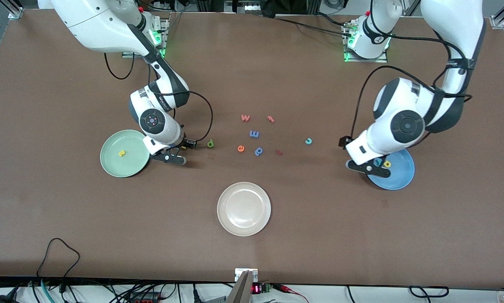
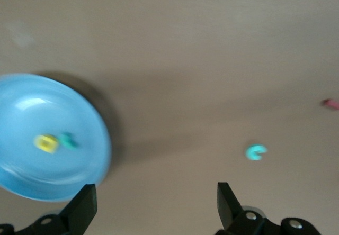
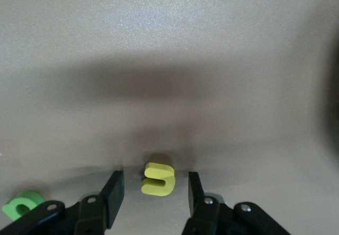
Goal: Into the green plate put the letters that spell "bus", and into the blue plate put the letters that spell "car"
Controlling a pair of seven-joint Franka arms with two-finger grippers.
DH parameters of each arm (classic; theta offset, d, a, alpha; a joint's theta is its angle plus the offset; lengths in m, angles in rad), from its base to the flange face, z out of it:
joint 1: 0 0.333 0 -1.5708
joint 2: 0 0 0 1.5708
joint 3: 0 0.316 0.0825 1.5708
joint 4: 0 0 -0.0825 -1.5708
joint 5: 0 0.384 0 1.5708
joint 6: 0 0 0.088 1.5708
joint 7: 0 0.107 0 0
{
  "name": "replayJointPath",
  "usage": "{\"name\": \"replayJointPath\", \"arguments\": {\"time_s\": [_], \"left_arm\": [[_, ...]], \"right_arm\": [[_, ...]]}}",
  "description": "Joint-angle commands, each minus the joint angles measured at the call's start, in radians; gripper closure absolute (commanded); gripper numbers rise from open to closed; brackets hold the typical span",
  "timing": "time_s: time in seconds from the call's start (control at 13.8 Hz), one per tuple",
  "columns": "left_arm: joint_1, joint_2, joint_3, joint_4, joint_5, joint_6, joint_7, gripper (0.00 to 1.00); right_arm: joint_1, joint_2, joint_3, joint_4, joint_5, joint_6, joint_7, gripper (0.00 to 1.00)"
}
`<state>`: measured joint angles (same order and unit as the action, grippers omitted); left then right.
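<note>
The green plate [image 1: 109, 162] holds a yellow u [image 1: 121, 153]. Beside it, my right gripper [image 1: 172, 158] [image 3: 156, 184] is down at the table, open, with a finger on each side of the yellow s [image 3: 158, 179] and a gap at both. The green b [image 1: 210, 144] [image 3: 21, 204] lies a little farther toward the table's middle. The blue plate [image 1: 399, 176] [image 2: 32, 97] holds a yellow a [image 1: 387, 164] [image 2: 46, 143] and a small blue-green letter [image 2: 69, 139]. My left gripper [image 1: 369, 167] [image 2: 157, 192] hangs open and holds nothing at that plate's rim. A teal c [image 1: 309, 141] [image 2: 256, 152] lies on the table.
A cream-white plate [image 1: 244, 208] sits nearer the front camera at mid-table. Loose letters lie between the arms: an orange w [image 1: 245, 118], a red-orange t [image 1: 270, 119], a blue m [image 1: 254, 134], an orange e [image 1: 241, 148], a blue stemmed letter [image 1: 258, 151] and a dark red piece [image 1: 279, 152].
</note>
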<state>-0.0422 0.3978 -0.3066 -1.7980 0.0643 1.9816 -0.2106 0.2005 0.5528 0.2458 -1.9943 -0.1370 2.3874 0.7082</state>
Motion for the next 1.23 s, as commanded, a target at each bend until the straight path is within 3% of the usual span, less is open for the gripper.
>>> {"name": "replayJointPath", "arguments": {"time_s": [0.0, 0.14, 0.29, 0.51, 0.65, 0.8, 0.87, 1.01, 1.16], "left_arm": [[-0.043, 0.048, -0.060, -0.003, -0.032, 0.057, -0.259, 0.00], [-0.105, 0.081, -0.059, -0.004, -0.032, 0.097, -0.401, 0.00], [-0.120, 0.093, -0.058, -0.071, -0.026, 0.198, -0.478, 0.00], [-0.123, 0.092, -0.059, -0.171, 0.058, 0.319, -0.467, 0.00], [-0.111, 0.098, -0.060, -0.257, 0.111, 0.448, -0.469, 0.08], [-0.111, 0.122, -0.059, -0.311, 0.111, 0.566, -0.480, 0.18], [-0.117, 0.131, -0.059, -0.319, 0.112, 0.585, -0.481, 0.21], [-0.116, 0.131, -0.059, -0.322, 0.120, 0.585, -0.480, 0.40], [-0.116, 0.133, -0.057, -0.322, 0.120, 0.585, -0.480, 0.51]], "right_arm": [[-0.004, -0.005, 0.003, -0.018, -0.004, 0.024, 0.002, 0.48], [-0.006, -0.001, 0.003, -0.018, -0.004, 0.027, 0.002, 0.54], [-0.006, -0.001, 0.003, -0.018, -0.004, 0.032, 0.002, 0.62], [-0.010, -0.001, 0.003, -0.018, -0.004, 0.032, 0.002, 0.88], [-0.012, -0.002, 0.003, -0.018, -0.004, 0.030, 0.001, 1.00], [-0.019, -0.007, 0.003, -0.017, -0.006, 0.027, -0.010, 1.00], [-0.024, -0.014, 0.003, -0.015, -0.006, 0.023, -0.031, 1.00], [-0.074, -0.072, 0.003, -0.017, -0.006, 0.016, -0.131, 1.00], [-0.145, -0.118, 0.004, -0.017, -0.006, -0.075, -0.231, 1.00]]}}
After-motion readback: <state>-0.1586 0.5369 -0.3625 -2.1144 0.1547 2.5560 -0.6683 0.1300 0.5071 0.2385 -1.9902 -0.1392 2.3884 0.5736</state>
